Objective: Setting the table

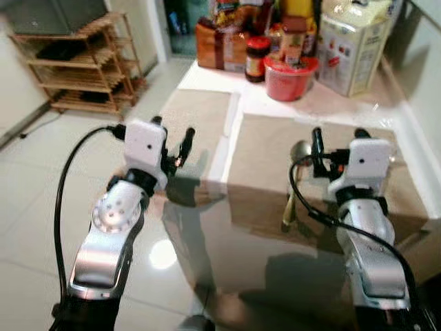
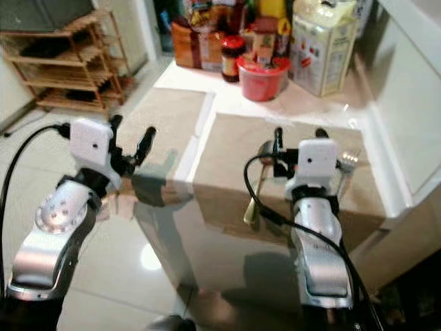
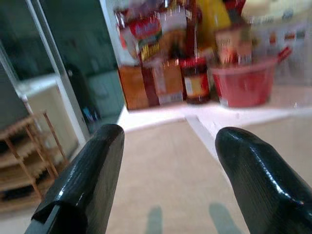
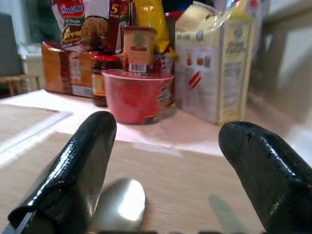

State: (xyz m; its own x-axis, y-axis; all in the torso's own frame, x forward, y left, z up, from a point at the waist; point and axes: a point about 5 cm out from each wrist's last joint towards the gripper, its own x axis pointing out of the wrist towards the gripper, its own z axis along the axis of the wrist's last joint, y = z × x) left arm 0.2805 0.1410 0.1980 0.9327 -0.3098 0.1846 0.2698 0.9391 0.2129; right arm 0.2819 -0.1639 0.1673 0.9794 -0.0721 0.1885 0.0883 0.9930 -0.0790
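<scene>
Wooden rack [image 1: 83,65], red tub [image 1: 291,74], carton [image 1: 351,48]

Both silver arms reach forward, the left black 2-fingered hand [image 1: 175,143] and right black 2-fingered hand [image 1: 337,143] spread wide, empty.

The white table [image 1: 207,77] carried two beige placemats: the left placemat [image 1: 195,114] lay bare, and the right placemat [image 2: 234,148] bore a spoon [image 2: 258,181] and a fork [image 2: 346,167]. A red bowl [image 1: 291,76], jar [image 1: 256,58] and carton [image 1: 353,48] stood behind.
</scene>
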